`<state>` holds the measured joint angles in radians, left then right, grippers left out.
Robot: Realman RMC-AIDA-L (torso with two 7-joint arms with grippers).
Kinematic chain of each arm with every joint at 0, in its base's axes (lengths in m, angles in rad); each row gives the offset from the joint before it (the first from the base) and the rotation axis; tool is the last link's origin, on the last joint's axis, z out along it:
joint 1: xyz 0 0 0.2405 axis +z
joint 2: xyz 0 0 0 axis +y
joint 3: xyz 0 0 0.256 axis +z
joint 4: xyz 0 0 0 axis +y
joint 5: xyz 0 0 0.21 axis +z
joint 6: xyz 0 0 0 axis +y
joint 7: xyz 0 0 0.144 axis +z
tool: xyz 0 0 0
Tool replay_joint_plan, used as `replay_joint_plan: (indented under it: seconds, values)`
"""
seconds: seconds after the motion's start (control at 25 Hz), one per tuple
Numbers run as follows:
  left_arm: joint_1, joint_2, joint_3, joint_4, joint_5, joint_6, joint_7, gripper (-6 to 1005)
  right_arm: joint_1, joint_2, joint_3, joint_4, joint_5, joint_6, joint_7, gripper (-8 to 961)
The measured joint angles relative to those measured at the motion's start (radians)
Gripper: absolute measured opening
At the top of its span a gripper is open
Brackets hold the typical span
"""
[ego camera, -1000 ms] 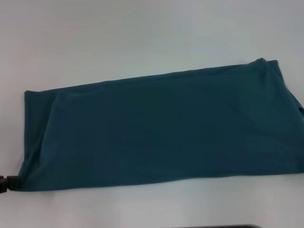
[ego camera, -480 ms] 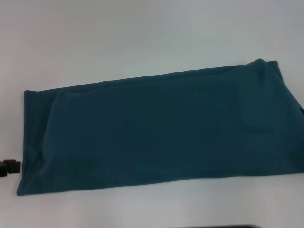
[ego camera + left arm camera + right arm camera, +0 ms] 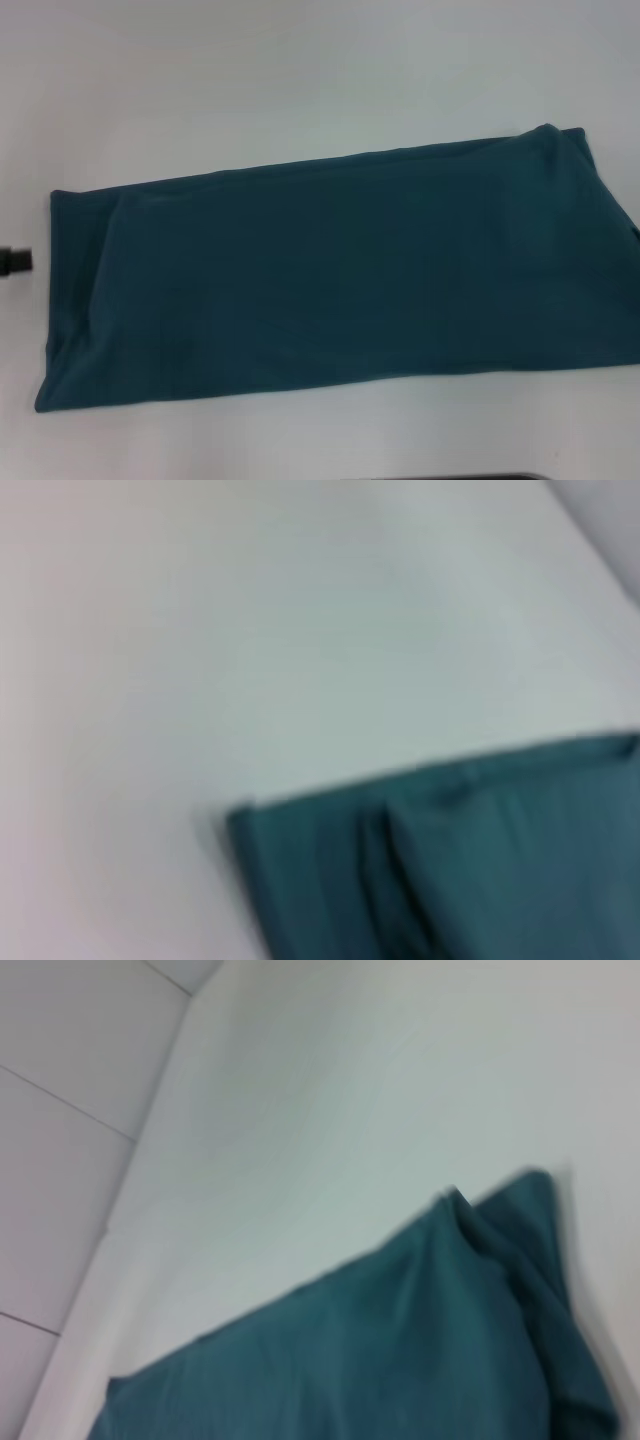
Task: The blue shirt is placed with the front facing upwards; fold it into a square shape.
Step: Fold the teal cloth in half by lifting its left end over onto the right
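The blue shirt (image 3: pixel 340 270) lies flat on the white table (image 3: pixel 300 70), folded into a long band with its plain side up and no lettering showing. Its left end (image 3: pixel 460 870) has a folded layer running along the edge, and its right end (image 3: pixel 400 1350) is slightly bunched at the far corner. Only the dark tip of my left gripper (image 3: pixel 15 260) shows at the picture's left edge, just off the shirt's left end and apart from the cloth. My right gripper is out of view.
The table's edge and the tiled floor (image 3: pixel 60 1110) show beyond the shirt's far side. A thin dark strip (image 3: pixel 450 477) sits at the near edge in the head view.
The left gripper tip has moved from the shirt's near-left corner toward the far side along the left end. The near-left corner now lies flat.
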<state>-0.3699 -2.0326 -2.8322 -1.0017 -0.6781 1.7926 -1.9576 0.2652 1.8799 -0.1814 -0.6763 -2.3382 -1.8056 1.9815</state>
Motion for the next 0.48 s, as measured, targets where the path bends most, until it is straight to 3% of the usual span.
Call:
replay_joint_plan:
  seconds: [0.16,0.36,0.48]
  values:
    - [-0.049,-0.003,-0.012,0.039,-0.001,-0.015,0.001,408,0.035,0.01,0.009,-0.012,0.001,0.001,-0.03,571]
    - [-0.074,-0.034,-0.008,0.049,-0.005,-0.036,0.016,612,0.072,0.036,0.01,-0.013,0.004,0.014,-0.093,691]
    - [-0.069,-0.041,-0.005,0.065,-0.032,-0.031,0.034,658,0.085,0.045,0.01,-0.007,0.019,0.016,-0.13,774]
